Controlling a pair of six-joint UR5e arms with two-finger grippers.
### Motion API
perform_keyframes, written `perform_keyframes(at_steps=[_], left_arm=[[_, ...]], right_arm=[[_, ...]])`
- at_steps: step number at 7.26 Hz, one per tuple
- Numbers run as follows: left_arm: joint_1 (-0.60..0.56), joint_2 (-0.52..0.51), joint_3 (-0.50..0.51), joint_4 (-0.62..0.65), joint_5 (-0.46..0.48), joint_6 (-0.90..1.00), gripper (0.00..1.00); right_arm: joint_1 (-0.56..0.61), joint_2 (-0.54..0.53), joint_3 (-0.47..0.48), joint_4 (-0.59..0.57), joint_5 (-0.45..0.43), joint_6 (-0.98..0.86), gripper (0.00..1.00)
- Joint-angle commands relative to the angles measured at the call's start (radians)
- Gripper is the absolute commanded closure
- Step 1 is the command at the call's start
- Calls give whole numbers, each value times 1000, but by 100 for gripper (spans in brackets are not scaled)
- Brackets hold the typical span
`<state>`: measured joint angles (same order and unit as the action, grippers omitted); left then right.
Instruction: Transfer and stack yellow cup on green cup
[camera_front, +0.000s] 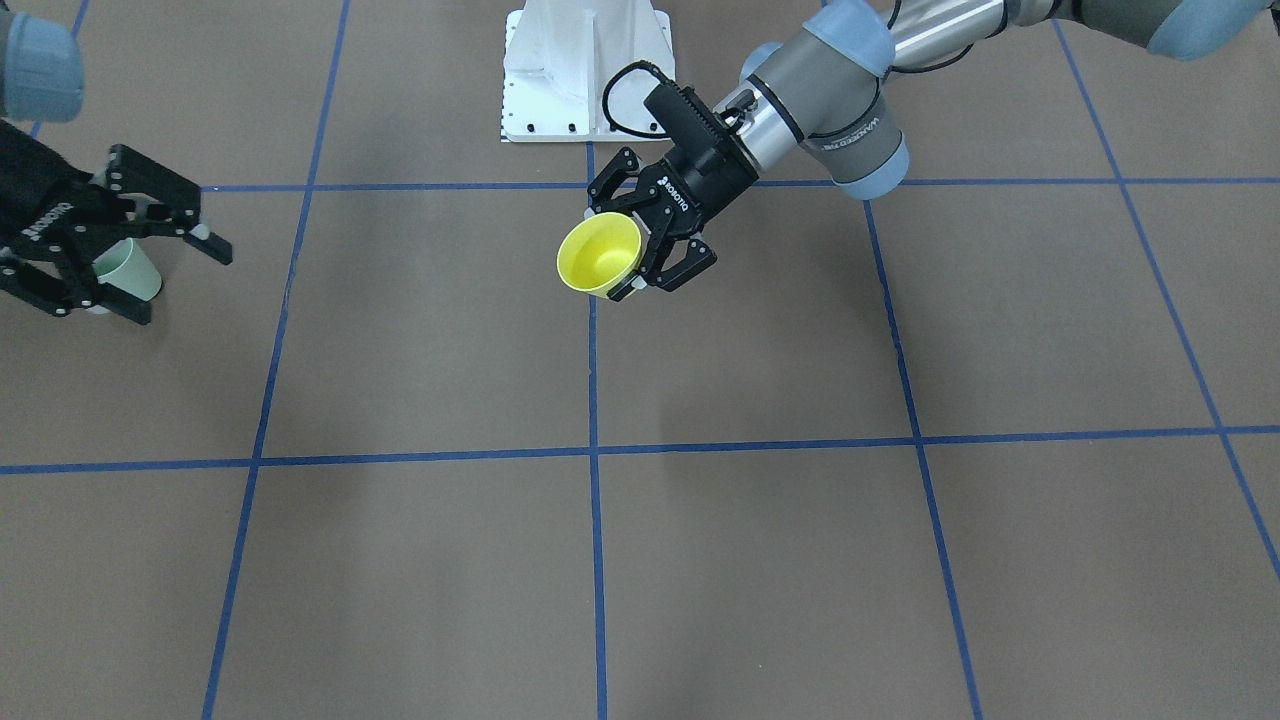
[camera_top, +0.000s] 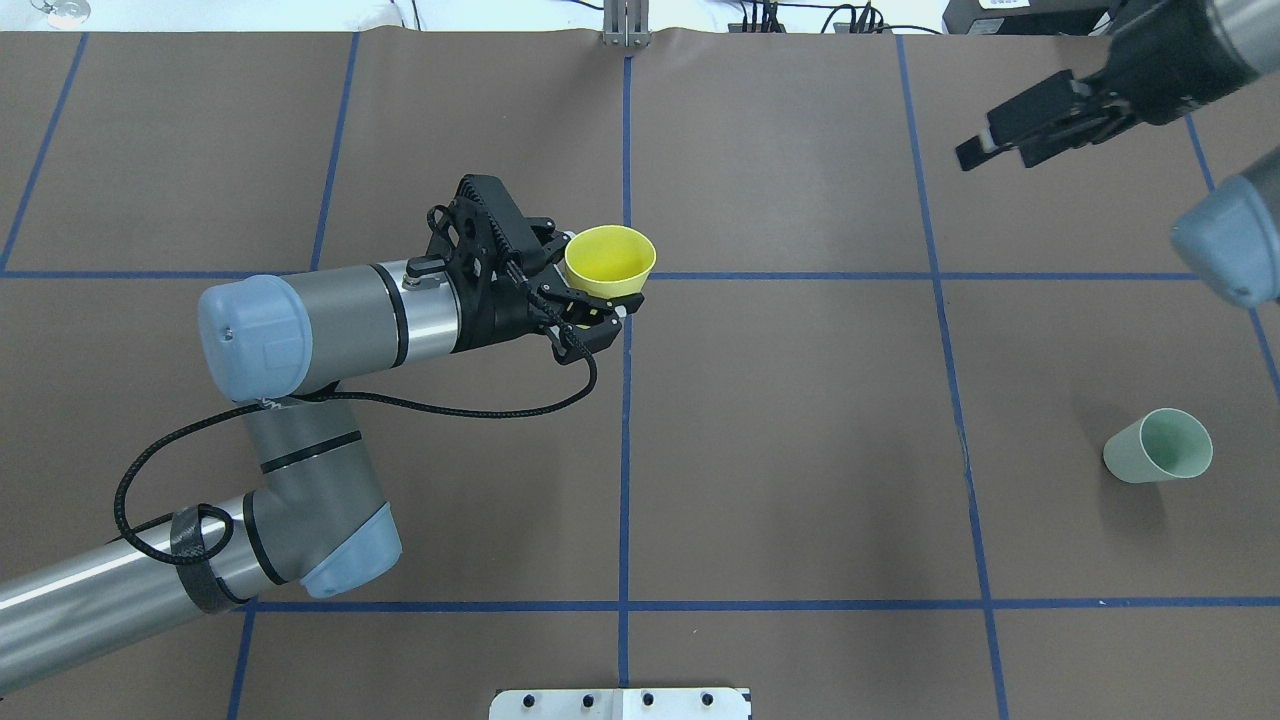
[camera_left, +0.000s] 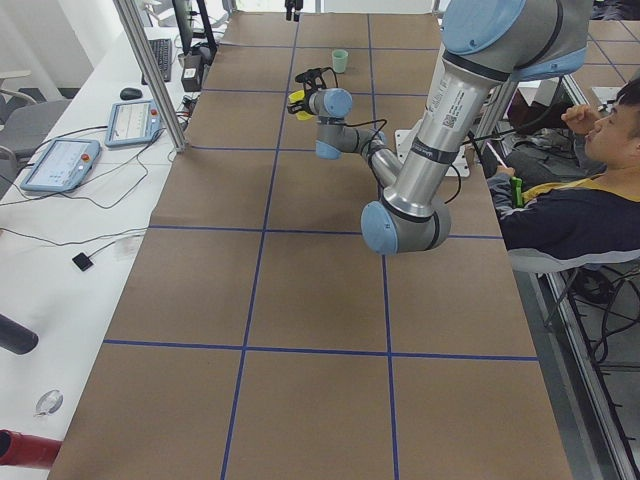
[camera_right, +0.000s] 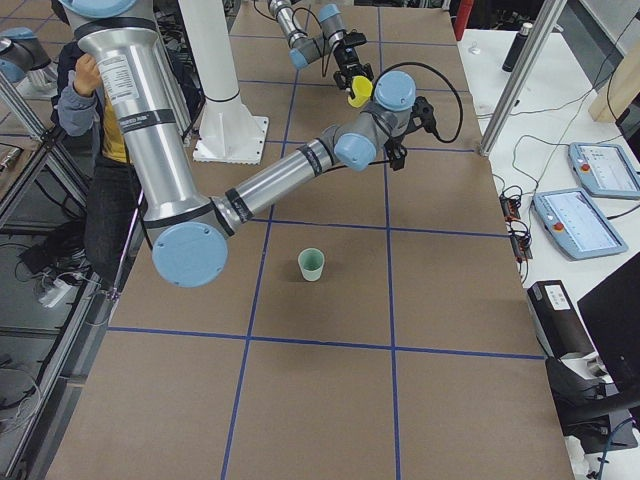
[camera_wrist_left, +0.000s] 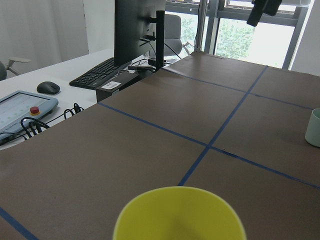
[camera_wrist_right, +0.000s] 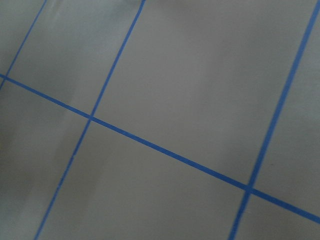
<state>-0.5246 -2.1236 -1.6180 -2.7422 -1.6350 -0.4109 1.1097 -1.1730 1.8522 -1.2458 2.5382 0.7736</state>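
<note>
My left gripper (camera_top: 595, 288) is shut on the yellow cup (camera_top: 610, 258) and holds it above the table near the centre line, mouth up and slightly tilted. It also shows in the front view, gripper (camera_front: 615, 257) and cup (camera_front: 592, 262). The cup's rim (camera_wrist_left: 180, 215) fills the bottom of the left wrist view. The green cup (camera_top: 1160, 447) stands upright on the table at the right, also visible in the front view (camera_front: 128, 268) and the right side view (camera_right: 312, 265). My right gripper (camera_top: 995, 155) is open and empty, raised well above the table and apart from the green cup.
The brown table cover carries a grid of blue tape lines (camera_top: 625, 440). The white robot base plate (camera_front: 587, 70) sits at the table's robot edge. A desk with a monitor (camera_wrist_left: 137, 30), a keyboard and tablets lines the far side. A person (camera_left: 590, 190) sits beside the robot.
</note>
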Motion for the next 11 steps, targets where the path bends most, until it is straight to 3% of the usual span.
perform_keyframes(at_steps=[1, 2, 3, 6, 11], left_arm=[[14, -4, 1, -19, 1, 3, 87], [15, -2, 1, -19, 1, 3, 85], [15, -4, 1, -19, 3, 36, 84], [40, 4, 4, -43, 43, 77, 82], [45, 4, 1, -51, 44, 77, 81]], right_arm=[[-173, 154, -8, -56, -132, 263, 1], [-212, 261, -8, -237, -180, 263, 1], [-249, 318, -7, -333, -223, 265, 1], [-301, 394, -77, -340, -233, 303, 0], [-358, 375, -108, -340, -283, 296, 1]])
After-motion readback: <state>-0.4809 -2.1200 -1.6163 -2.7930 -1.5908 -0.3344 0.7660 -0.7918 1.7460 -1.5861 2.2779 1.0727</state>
